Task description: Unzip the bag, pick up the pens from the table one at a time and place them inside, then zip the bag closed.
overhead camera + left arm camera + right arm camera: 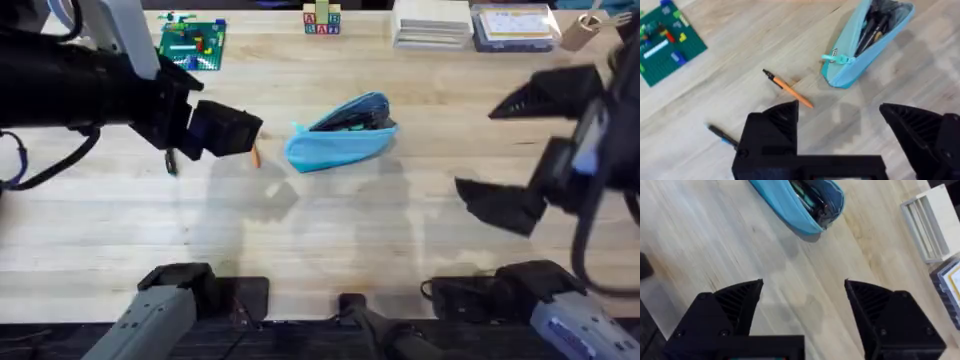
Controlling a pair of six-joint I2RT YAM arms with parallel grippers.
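**Bag open, two pens left on the bench**

Nearest us, our right tool (802, 312) hangs spread and empty over bare bench (330, 240), well apart from the work, likely keeping clear. Our left tool (840, 135) is also spread wide, holding nothing, and hovers well above the orange pen (789, 89), which we judge to be the next pick. A dark pen (722, 136) lies nearby. Farther off, the bag (342, 138) lies unzipped, mouth gaping, with dark items already inside. Beyond sits a green brick plate (192, 44).
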